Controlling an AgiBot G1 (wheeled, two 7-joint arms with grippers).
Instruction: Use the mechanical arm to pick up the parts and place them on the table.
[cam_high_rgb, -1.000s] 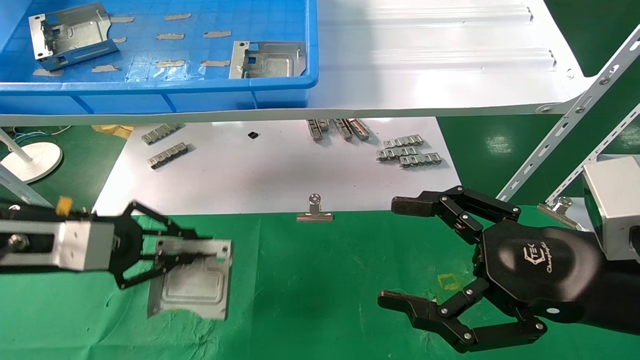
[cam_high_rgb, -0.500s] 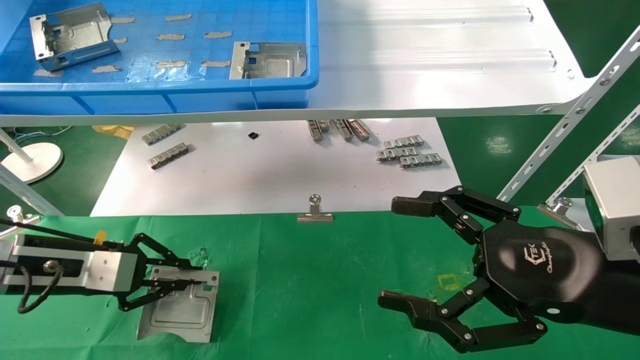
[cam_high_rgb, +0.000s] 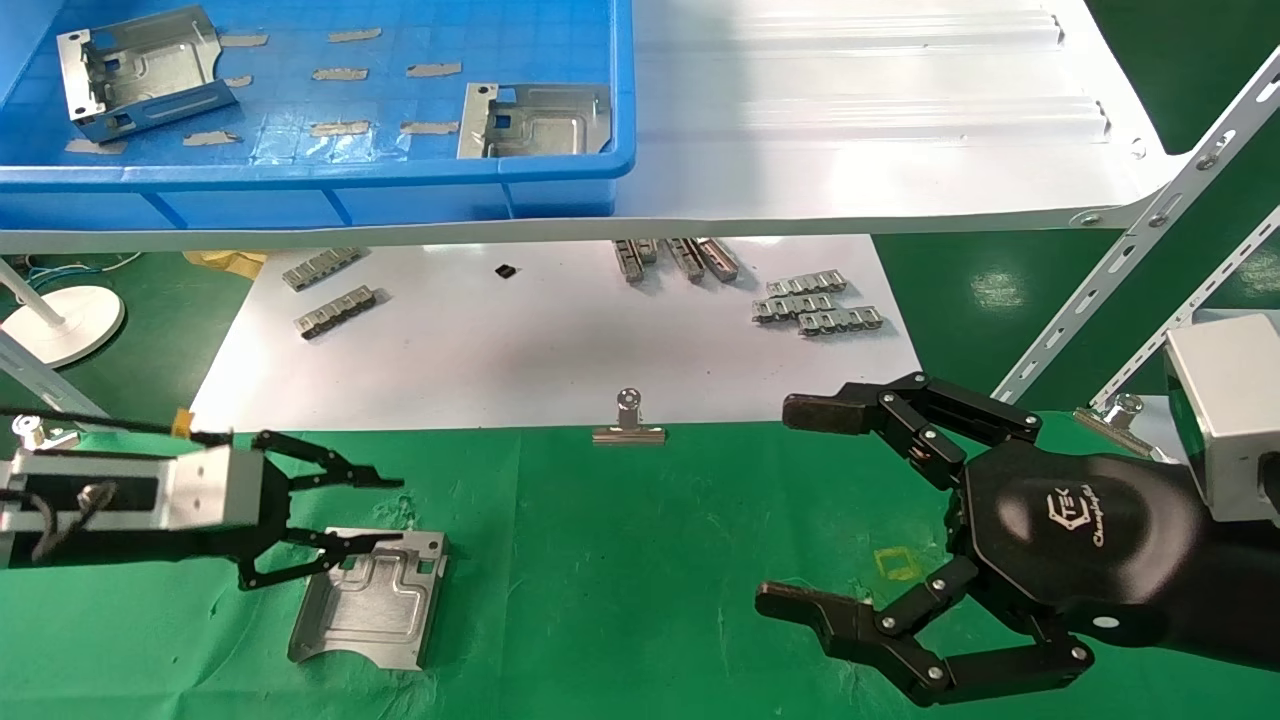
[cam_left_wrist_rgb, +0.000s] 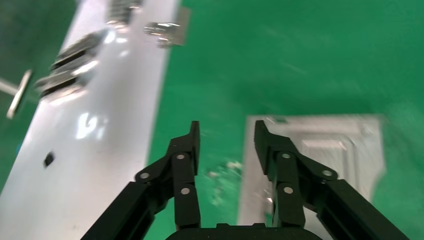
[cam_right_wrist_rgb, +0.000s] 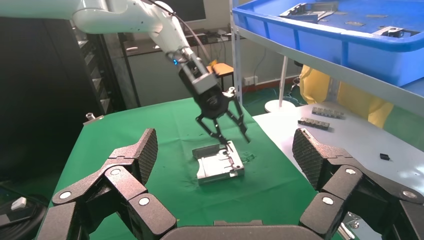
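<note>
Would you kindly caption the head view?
Open left end effector above silvery stamped plate on green cloth table.

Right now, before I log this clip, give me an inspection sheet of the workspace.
Surface: table in wrinkled green cloth, white sheet behind it.
Job's things: one part lies flat on the cloth; two more parts sit in the blue bin on the white shelf.
Clutter: grey ribbed strips and a small black chip on the sheet; a binder clip at its edge.
Grippers: left gripper open, over the part's edge; right gripper open, idle over the cloth.
Cables: black cable on the left arm.
Surroundings: perforated metal struts, white round stand base.
</note>
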